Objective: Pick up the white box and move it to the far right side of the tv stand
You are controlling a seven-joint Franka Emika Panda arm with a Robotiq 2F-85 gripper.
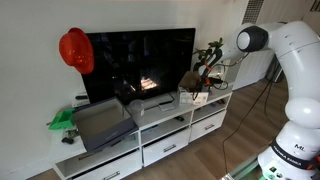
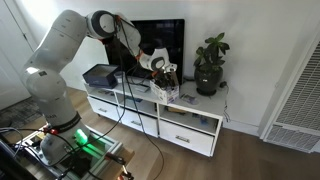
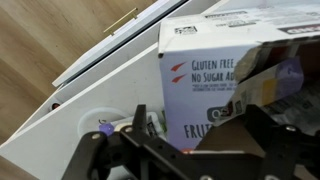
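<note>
The white box (image 3: 200, 80) is a carton with red marks and dark print reading "gluten free". It fills the right half of the wrist view, with one brown flap up. In both exterior views it is at the top of the tv stand (image 1: 150, 127) (image 2: 190, 125), beside the plant pot, under my gripper (image 1: 199, 82) (image 2: 162, 76). The box also shows in those views (image 1: 194, 97) (image 2: 166, 92). In the wrist view my gripper (image 3: 195, 125) has a dark finger on each side of the box's near part and is wide open.
A potted plant (image 1: 211, 55) (image 2: 210, 65) stands at the end of the stand close to the box. The black TV (image 1: 140, 60) is behind. A pale flat device (image 1: 150, 104) and a grey open bin (image 1: 100, 122) sit further along. Wooden floor (image 3: 50, 40) lies below.
</note>
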